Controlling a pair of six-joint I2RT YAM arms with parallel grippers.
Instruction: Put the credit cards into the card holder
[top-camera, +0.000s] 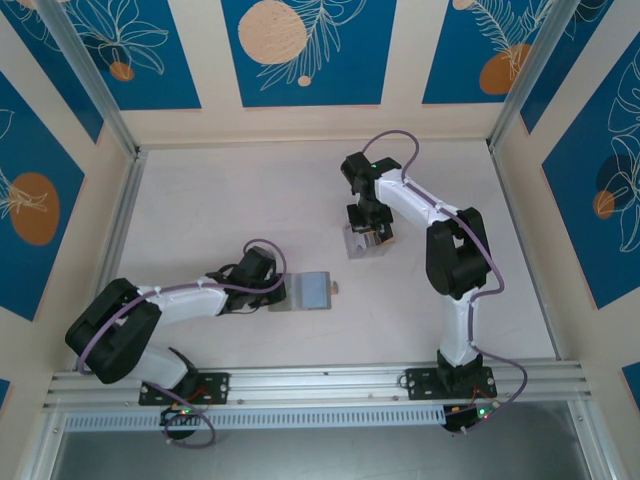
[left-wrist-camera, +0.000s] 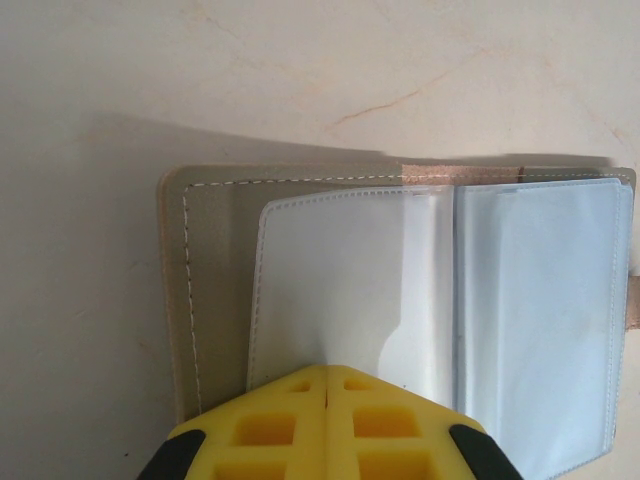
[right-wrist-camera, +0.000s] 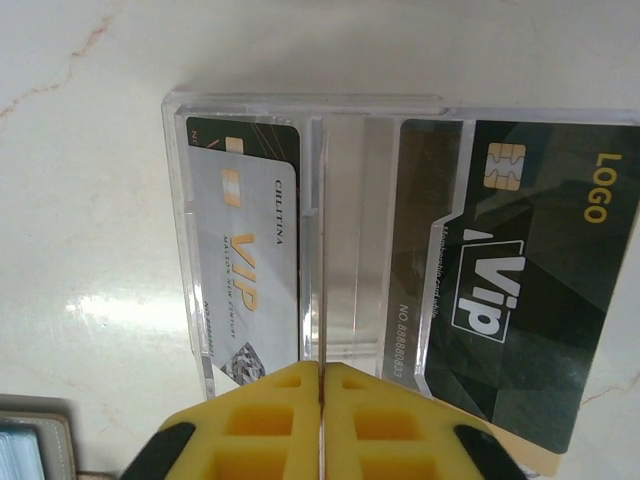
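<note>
- Reaching in low over the table from the near edge, the left gripper sat at the card holder.
- Its yellow fingers were pressed together with no gap, over the near edge of the holder's clear leaves. Whether a leaf was nipped between them could not be told.
- The card holder lay spread open and flat at mid-table, its stitched inner cover facing up.
- Farther back, the right gripper was just slightly open about a thin, edge-on card over a clear stand.
- The other credit cards stood in that stand, well apart from the holder. A white-grey card overlapped a dark card on one side of the stand, and a black card stood on the other.
</note>
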